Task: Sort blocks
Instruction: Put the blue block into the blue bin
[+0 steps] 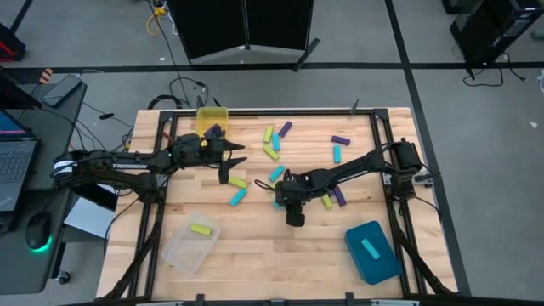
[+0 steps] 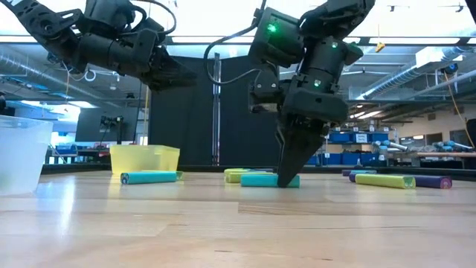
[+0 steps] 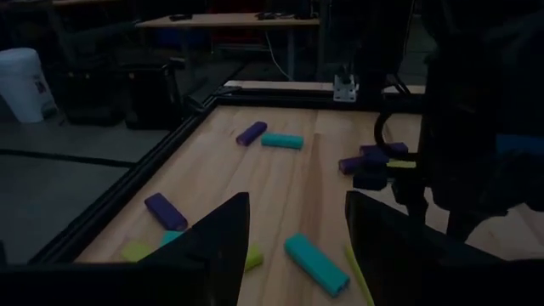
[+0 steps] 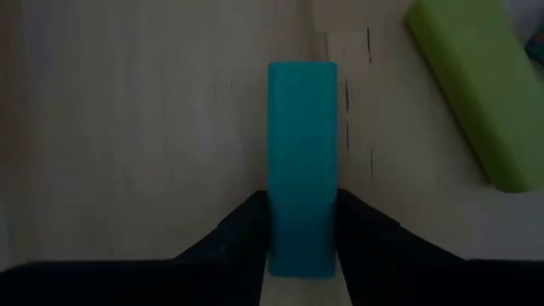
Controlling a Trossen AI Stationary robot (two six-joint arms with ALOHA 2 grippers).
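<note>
At mid-surface, my right gripper (image 4: 299,242) low, jaws clamping a cyan block (image 4: 303,153) end, long axis pointing straight ahead, left gripper (image 3: 293,234) raised, jaws apart.

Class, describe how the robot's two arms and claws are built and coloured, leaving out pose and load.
Both arms are dark, jointed and slim. The left arm has a pale band near its base; the right arm shows small green lights in the low view. Each ends in a two-fingered black claw: left claw, right claw. Loose black cables lie behind.

Purple, yellow-green and cyan blocks (image 1: 272,153) lie scattered flat.
</note>
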